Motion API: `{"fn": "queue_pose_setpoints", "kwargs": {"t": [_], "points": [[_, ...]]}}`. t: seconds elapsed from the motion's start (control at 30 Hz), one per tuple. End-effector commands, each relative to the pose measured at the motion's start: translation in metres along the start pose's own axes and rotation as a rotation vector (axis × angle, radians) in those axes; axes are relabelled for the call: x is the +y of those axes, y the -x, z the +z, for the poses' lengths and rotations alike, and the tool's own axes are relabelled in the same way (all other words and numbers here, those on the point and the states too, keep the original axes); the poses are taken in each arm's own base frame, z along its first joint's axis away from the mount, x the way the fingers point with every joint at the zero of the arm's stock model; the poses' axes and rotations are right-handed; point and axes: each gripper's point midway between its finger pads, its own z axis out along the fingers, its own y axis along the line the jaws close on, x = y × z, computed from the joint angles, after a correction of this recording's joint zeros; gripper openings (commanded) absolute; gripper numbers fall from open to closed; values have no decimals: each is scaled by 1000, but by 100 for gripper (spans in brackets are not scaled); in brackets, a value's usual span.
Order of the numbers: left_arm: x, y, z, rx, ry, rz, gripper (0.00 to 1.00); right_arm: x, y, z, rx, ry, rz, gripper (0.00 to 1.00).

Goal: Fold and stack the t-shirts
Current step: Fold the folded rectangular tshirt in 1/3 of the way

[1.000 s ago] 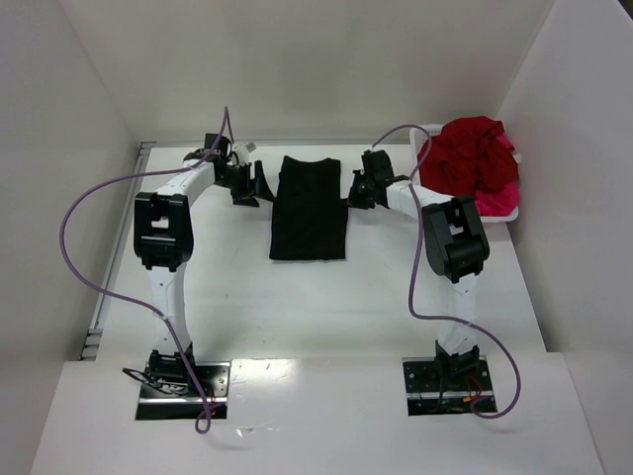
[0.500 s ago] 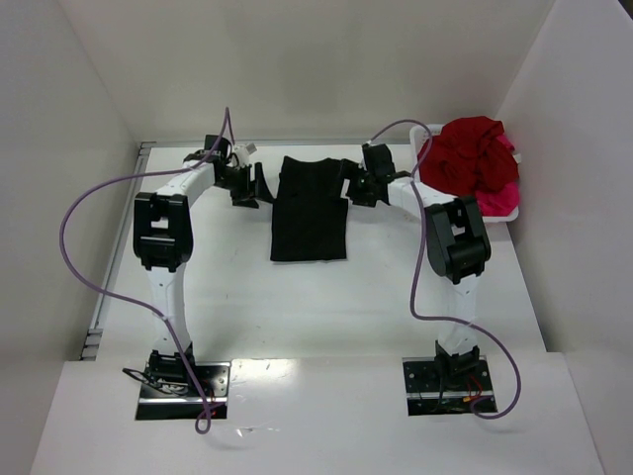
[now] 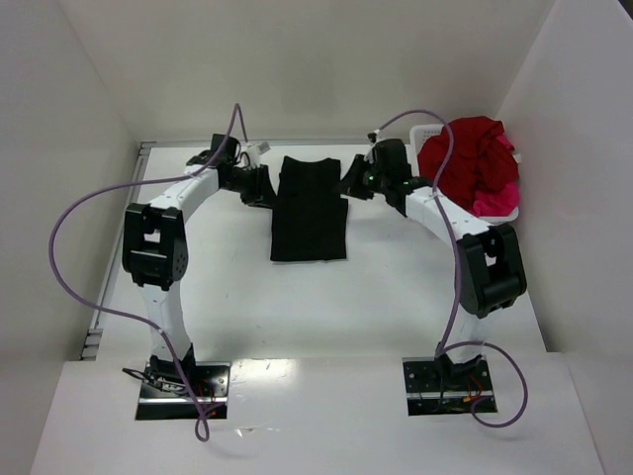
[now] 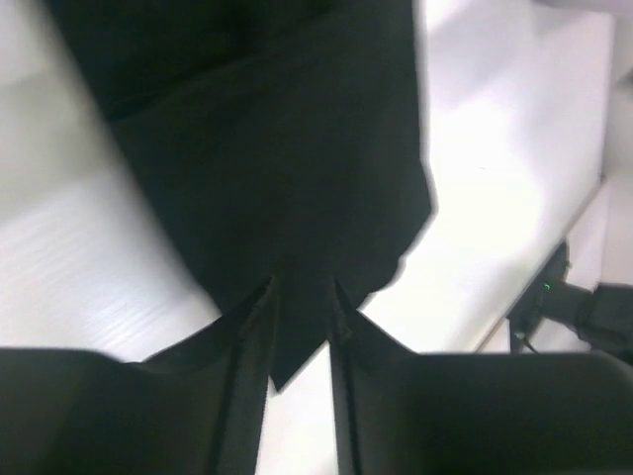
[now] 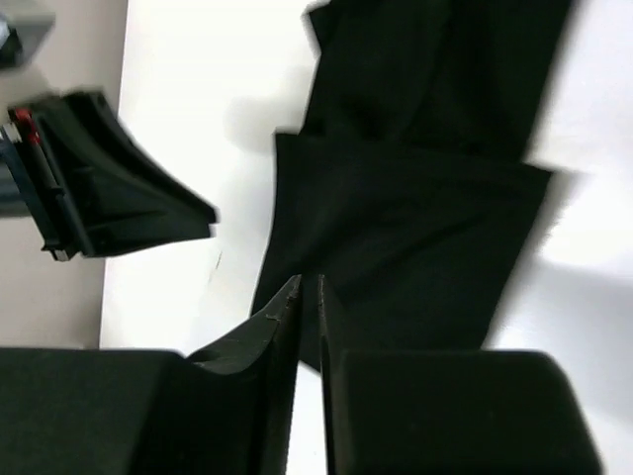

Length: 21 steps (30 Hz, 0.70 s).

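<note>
While flat, black t-shirt (image 3: pixel 309 213), far corners at left hand (image 3: pixel 266 187) and right hand (image 3: pixel 348 184).

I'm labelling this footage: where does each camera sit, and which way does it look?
Top external: above, behind the bases, looking down on left arm, right arm, black t-shirt, basket of red shirts.
Left wrist: on the wrist, past the left gripper onto the black t-shirt.
Right wrist: likewise past the right gripper; left gripper visible.
All share the black t-shirt.
</note>
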Motion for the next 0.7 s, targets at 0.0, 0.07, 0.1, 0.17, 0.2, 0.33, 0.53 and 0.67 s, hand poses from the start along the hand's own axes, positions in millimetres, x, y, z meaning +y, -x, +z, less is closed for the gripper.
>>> {"fn": "queue_pose_setpoints", "kwargs": {"t": [0.0, 0.07, 0.1, 0.17, 0.2, 0.33, 0.53, 0.67], "points": [[-44, -6, 13, 17, -109, 108, 29, 32, -41, 15, 113, 87, -19, 15], [-45, -11, 24, 47, -125, 79, 20, 35, -71, 27, 191, 76, -22, 15], [-44, -10, 28, 44, -136, 72, 17, 29, -77, 30, 213, 59, 2, 15], [-40, -9, 35, 40, -137, 54, 12, 24, -102, 37, 297, 59, 29, 14], [-33, -7, 42, 39, -124, 44, 12, 21, -111, 37, 331, 56, 42, 12], [-8, -2, 57, 47, -37, 22, 9, 14, -130, 39, 376, 30, 21, 11], [18, -2, 66, 42, 68, 10, 8, -20, -148, 46, 415, -92, 5, 11], [40, -2, 67, 33, 185, 2, 8, -38, -151, 51, 415, -159, -26, 11]]}}
